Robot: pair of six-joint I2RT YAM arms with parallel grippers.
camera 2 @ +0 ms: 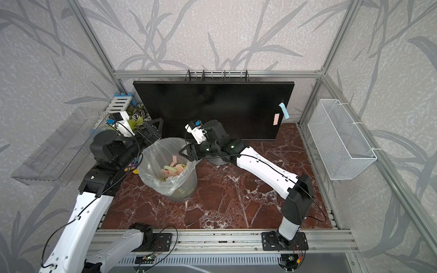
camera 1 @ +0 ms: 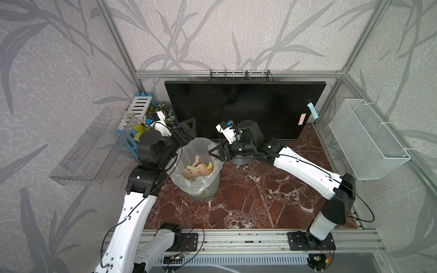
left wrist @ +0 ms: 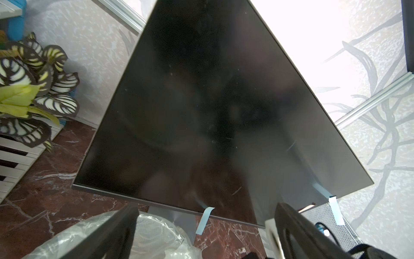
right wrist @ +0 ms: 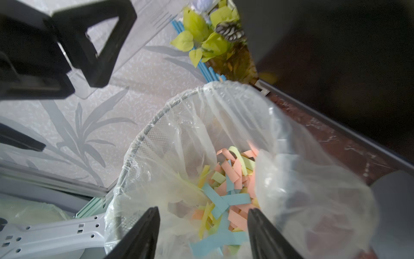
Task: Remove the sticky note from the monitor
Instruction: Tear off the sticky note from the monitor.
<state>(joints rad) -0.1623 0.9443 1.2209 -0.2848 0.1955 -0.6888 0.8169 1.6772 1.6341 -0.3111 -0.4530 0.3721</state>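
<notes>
NOTES LEFT ON SCREEN

Top views: the monitor [camera 1: 236, 106] stands upright, long axis left-right, screen facing the arms. A pink sticky note [camera 1: 302, 119] and a blue sticky note [camera 1: 312, 110] cling near its right edge, roughly upright; removal judged unfinished.
Left wrist: left gripper [left wrist: 207, 206] gapes wide, empty.
Right wrist: right gripper [right wrist: 203, 209] parted, empty, over the bin [right wrist: 143, 134] of strips [right wrist: 226, 197].

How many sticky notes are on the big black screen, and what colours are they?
Blue sticky notes: 2 (the second hangs from the bottom edge of the monitor, seen in the left wrist view)
Pink sticky note: 1
Total: 3
</notes>
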